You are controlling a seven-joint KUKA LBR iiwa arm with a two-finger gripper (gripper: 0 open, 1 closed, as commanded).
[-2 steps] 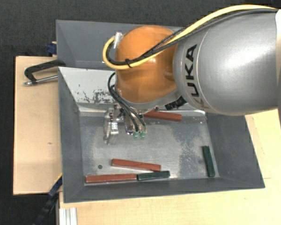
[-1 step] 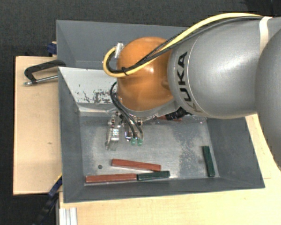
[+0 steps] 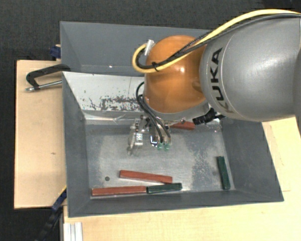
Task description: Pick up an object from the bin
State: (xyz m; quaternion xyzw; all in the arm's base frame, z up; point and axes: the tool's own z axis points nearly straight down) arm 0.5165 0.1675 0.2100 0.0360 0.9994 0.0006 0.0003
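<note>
Over the middle of the grey bin (image 3: pixel 72 149), towards its back wall, we see the claw (image 3: pixel 148 139) hanging down from the orange cover (image 3: pixel 173 74) at the end of the arm (image 3: pixel 261 64). Its two fingers stand apart, moderately wide, and between them we see only bare bin floor; nothing is gripped. A yellow cable (image 3: pixel 231 24) loops across the cover and along the arm.

Nearest to the claw, just to its right as the camera sees it, lies a short red-brown piece (image 3: pixel 183 126), partly hidden under the cover, so we cannot tell its full shape. Towards the front wall, apart from the claw, lies a long red-brown stick (image 3: pixel 145 176), slightly slanted. In front of that, along the front wall, a second red-brown stick (image 3: pixel 119 190) lies end to end with a dark green stick (image 3: pixel 164 188); whether the two touch we cannot tell. Another dark green stick (image 3: pixel 222 172) lies well apart by the right wall, pointing roughly front to back. A small dark speck (image 3: pixel 107 179) sits on the floor near the left end of the long stick.
</note>
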